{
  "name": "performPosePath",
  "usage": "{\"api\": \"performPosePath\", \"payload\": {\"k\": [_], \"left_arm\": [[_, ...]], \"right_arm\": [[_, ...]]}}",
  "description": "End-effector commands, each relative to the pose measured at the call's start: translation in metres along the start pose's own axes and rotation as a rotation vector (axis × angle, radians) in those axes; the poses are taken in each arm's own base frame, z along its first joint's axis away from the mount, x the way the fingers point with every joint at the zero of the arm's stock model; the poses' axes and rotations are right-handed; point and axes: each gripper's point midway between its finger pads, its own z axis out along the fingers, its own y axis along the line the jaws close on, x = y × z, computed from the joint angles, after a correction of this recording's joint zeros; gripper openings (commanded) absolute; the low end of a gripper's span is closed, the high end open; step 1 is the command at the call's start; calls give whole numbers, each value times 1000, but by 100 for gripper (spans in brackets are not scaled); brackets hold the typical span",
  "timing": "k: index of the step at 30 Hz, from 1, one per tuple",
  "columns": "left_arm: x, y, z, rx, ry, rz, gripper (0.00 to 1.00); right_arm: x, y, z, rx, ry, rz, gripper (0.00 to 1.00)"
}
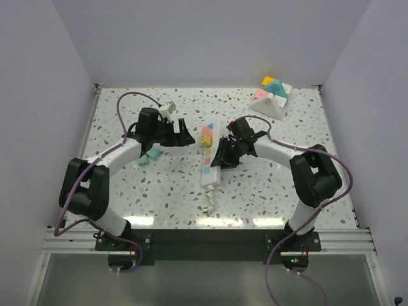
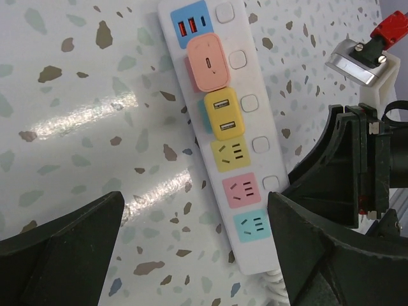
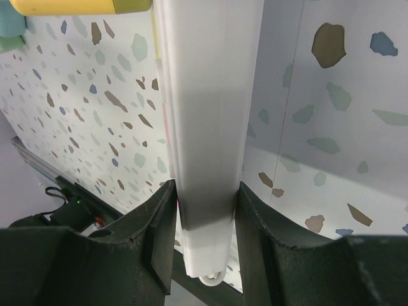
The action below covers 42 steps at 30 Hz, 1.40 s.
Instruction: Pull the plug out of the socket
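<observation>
Right wrist view shows your right tool (image 3: 205, 220) clamped across the strip (image 3: 210, 95) at its near end, bracing it on the surface (image 3: 331, 127). Your left tool (image 2: 191, 255) hangs just left of the strip, jaws apart and holding nothing. The pink plug (image 2: 209, 62) and yellow plug (image 2: 222, 113) sit seated in the strip's far half. You're at the reach step: next, bring the left tool over one plug, close, and pull straight up.

Bright, even light pours down from overhead, the tabletop (image 1: 159, 191) well lit. Glare streaks sit along its near edge in the top view, two white smears more in the left wrist view. Shadows soft and short. Dark jaws look soft up close in both wrist views; the power strip (image 3: 210, 95) washes nearly white.
</observation>
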Motion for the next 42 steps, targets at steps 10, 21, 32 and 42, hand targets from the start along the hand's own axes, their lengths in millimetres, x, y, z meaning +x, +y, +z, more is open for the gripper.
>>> {"api": "performPosePath", "payload": {"k": [10, 21, 32, 42], "left_arm": [[-6, -33, 53, 90, 13, 45, 100], [-1, -16, 91, 16, 61, 52, 78], [34, -19, 85, 93, 130, 34, 3], [45, -33, 68, 164, 115, -13, 0]], "right_arm": [[21, -21, 13, 156, 72, -44, 0], [26, -11, 15, 146, 78, -68, 0], [22, -10, 23, 132, 64, -73, 52], [4, 2, 50, 61, 15, -55, 72]]}}
